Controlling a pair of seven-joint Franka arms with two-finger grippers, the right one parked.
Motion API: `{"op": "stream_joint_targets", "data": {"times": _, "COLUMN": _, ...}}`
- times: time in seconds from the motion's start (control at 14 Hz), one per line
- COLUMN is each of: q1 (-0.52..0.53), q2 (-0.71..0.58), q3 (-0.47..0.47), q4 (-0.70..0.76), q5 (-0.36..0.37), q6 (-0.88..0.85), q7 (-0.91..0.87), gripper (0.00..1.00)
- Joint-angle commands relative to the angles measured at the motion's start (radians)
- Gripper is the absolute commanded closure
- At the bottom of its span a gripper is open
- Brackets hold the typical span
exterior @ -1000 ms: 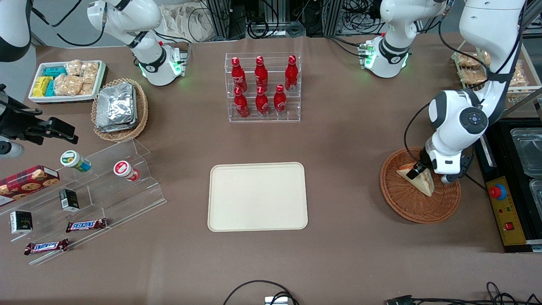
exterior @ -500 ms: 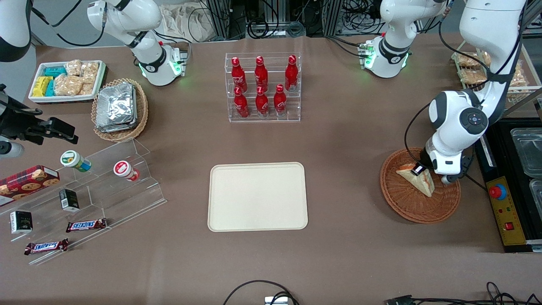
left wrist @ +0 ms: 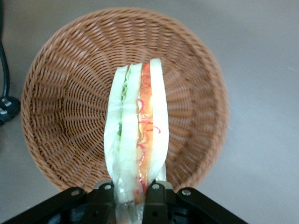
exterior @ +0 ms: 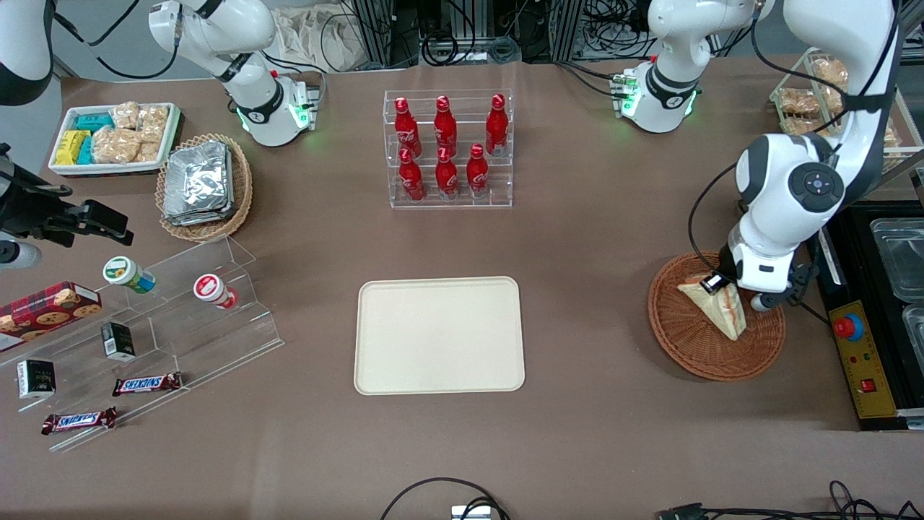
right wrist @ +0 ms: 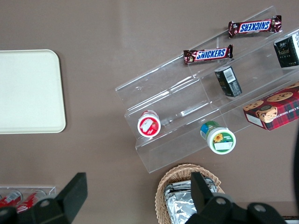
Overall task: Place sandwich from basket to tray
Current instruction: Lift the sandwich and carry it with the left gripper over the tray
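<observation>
The sandwich (exterior: 720, 308) is a wrapped white-bread wedge with red-orange and green filling, held edge-up over the reddish-brown wicker basket (exterior: 686, 347) at the working arm's end of the table. My gripper (exterior: 715, 285) is shut on the wedge's end nearest the wrist. In the left wrist view the sandwich (left wrist: 138, 135) runs out from between the black fingers (left wrist: 156, 198) of the gripper (left wrist: 132, 200), above the basket (left wrist: 60, 112). The cream-beige tray (exterior: 439, 334) lies flat at the table's middle, well apart from the basket.
A clear rack of red bottles (exterior: 447, 148) stands farther from the front camera than the tray. A black control box with a red button (exterior: 863, 354) sits beside the basket. An acrylic stepped shelf with snacks (exterior: 144, 339) lies toward the parked arm's end.
The working arm has risen slightly, and the sandwich has tilted up with it in the gripper. The basket and tray have not moved.
</observation>
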Motion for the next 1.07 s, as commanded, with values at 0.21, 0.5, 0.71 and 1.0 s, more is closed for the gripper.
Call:
{"op": "stream_joint_targets", "data": {"times": 0.21, "q1": 0.000, "q2": -0.016, "q3": -0.153, "q4": 0.197, "q5": 0.013, "q6": -0.230, "q7": 0.101, "gripper": 0.79}}
{"op": "stream_joint_targets", "data": {"times": 0.5, "q1": 0.000, "q2": 0.004, "q3": -0.272, "q4": 0.266, "q5": 0.013, "q6": -0.230, "q7": 0.130, "gripper": 0.77}}
{"op": "stream_joint_targets", "data": {"times": 0.71, "q1": -0.002, "q2": 0.036, "q3": -0.332, "q4": 0.312, "q5": 0.013, "q6": -0.230, "q7": 0.138, "gripper": 0.68}}
{"op": "stream_joint_targets", "data": {"times": 1.0, "q1": -0.002, "q2": 0.056, "q3": -0.377, "q4": 0.319, "q5": 0.049, "q6": -0.232, "q7": 0.127, "gripper": 0.71}}
